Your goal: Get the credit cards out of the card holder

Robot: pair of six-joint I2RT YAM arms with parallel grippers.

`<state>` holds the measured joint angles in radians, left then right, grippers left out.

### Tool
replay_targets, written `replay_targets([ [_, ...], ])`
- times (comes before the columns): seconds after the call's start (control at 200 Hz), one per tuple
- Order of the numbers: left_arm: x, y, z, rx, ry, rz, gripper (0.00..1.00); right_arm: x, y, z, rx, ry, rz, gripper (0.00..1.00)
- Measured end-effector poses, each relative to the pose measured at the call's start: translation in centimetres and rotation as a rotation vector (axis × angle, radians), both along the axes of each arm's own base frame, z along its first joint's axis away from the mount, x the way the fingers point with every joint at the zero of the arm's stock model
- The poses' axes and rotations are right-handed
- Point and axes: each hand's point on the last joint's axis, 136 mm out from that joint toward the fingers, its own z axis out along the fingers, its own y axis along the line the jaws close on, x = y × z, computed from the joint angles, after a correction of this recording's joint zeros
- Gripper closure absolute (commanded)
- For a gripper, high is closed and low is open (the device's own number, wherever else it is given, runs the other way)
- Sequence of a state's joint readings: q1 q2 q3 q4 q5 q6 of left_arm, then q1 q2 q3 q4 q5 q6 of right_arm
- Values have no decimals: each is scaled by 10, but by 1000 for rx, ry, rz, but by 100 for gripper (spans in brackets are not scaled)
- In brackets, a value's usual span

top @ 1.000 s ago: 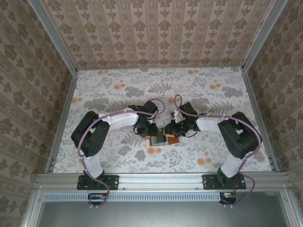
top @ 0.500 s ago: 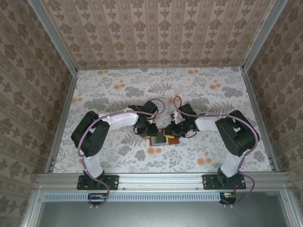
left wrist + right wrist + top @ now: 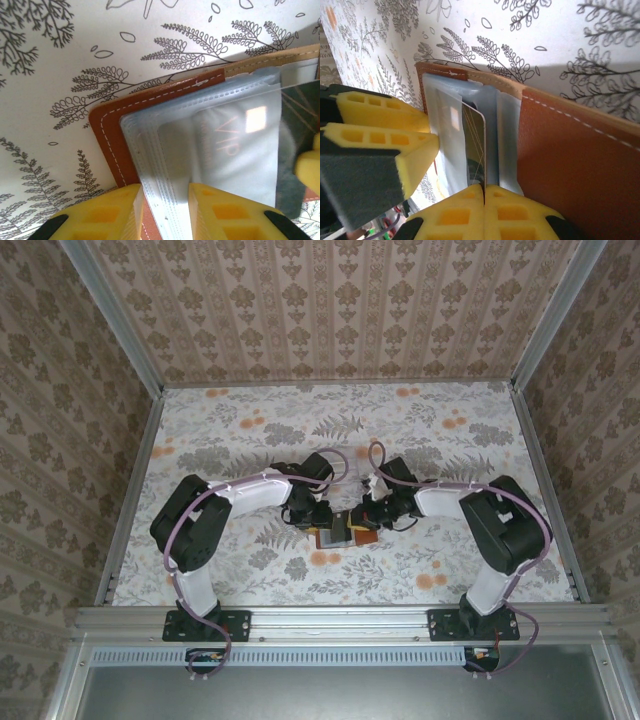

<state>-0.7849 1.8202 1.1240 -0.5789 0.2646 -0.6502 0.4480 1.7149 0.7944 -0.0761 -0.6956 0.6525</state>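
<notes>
Right wrist view: the right hand (image 3: 484,192) pinches one credit card (image 3: 474,142), maybe to slide it out. The left hand (image 3: 165,200) presses on the clear sleeves (image 3: 150,155); that should pin the card holder (image 3: 112,132) to the tabletop (image 3: 50,55).

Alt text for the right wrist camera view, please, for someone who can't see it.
The right gripper is shut on the edge of a credit card standing in the clear sleeves of the open brown card holder. The left gripper presses on the sleeves beside it, over a fern-print table.
</notes>
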Motion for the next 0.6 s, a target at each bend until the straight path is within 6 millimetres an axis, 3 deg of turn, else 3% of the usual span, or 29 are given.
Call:
replay_targets([
  [0.32,-1,0,0,-35,-20,10,70,-5,-34,11,-147,-41,-38,94],
  [0.6,-1,0,0,-51,-20,21,69,-11,-41,7,-190,-32,-21,93],
])
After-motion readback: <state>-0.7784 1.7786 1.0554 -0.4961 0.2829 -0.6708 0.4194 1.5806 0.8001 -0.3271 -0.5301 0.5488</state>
